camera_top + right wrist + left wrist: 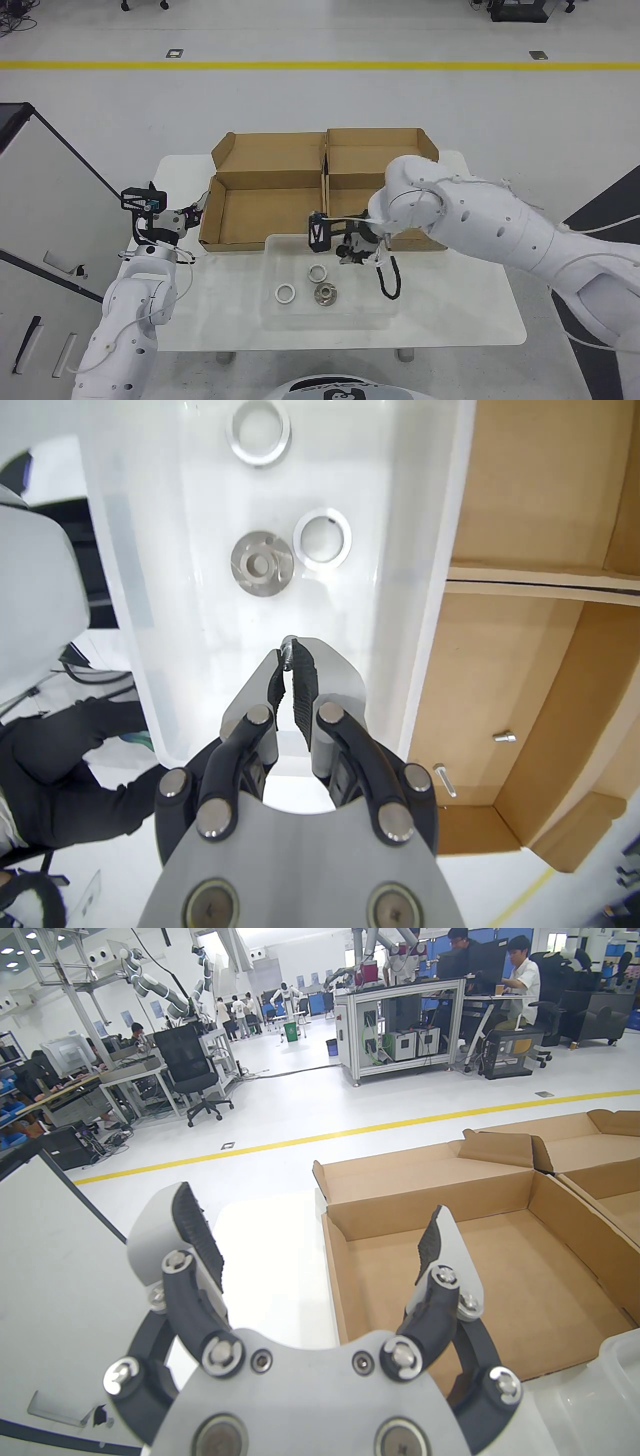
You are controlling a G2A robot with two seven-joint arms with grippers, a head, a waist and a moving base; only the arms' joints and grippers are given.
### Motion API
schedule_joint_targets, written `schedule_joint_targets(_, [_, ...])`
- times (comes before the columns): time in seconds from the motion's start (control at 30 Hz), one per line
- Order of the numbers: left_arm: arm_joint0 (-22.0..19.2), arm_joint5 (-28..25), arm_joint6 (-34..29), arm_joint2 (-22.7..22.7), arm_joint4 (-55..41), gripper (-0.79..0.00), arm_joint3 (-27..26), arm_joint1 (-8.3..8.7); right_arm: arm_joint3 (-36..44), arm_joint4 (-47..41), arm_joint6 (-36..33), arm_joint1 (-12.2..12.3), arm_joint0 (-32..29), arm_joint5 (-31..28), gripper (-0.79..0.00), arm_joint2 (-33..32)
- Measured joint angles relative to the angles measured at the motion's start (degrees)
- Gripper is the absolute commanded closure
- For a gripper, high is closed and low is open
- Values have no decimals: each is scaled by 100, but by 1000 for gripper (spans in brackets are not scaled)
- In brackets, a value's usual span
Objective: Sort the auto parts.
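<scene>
Of the loose parts, the flanged disc (pixel 261 563) is the largest; it looks like solid metal, so I judge it stiff, fairly heavy and slick, best pinched across its rim or by the raised hub. The two rings (pixel 233 435) (pixel 298 536) are thin-walled metal, light and rigid, likely to skate on plastic; one finger inside and one outside the band should hold them. The bolt (pixel 285 648) is the smallest, hard and light, easy to twist out of a grip; the right gripper (pixel 292 670) has its fingers nearly together on it, the threaded end poking out at the tips, hanging above the tray (pixel 175 600).

Containers next: two open cardboard boxes stand side by side at the back of the table; the left box (pixel 475 1268) shows a bare floor; the right box (pixel 475 700) holds two small bolts (pixel 504 737) (pixel 445 781), lying apart near one corner. The clear plastic tray sits just in front of the boxes, touching or nearly so; it holds the disc and one ring close together, the other ring farther off. The left gripper (pixel 314 1223) hangs with fingers spread wide and nothing between them, beside the left box's outer wall.
</scene>
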State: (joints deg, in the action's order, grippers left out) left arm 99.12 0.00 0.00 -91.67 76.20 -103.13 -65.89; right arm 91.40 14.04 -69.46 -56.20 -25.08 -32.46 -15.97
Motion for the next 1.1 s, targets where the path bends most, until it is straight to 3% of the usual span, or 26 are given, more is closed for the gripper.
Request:
schedule_joint_targets(0.3, [0, 0, 0, 0, 0, -785, 0, 0, -325, -1686, 1118, 926, -773, -1354, 0, -1277])
schedule_joint_targets(0.43, [0, 0, 0, 0, 0, -785, 0, 0, -277, -2277, 1788, 1176, -985, -2025, 0, -1256])
schedule_joint_targets(0.57, [0, 0, 0, 0, 0, -785, 0, 0, -168, -2607, 2301, 1237, -805, -2527, 0, -833])
schedule_joint_targets(0.73, [0, 0, 0, 0, 0, -785, 0, 0, 3, -3380, 2317, 1130, -339, -2555, 0, -446])
schedule_joint_targets(1.1, [0, 0, 0, 0, 0, -785, 0, 0, 328, -4803, 2316, 1027, -290, -2554, 0, -892])
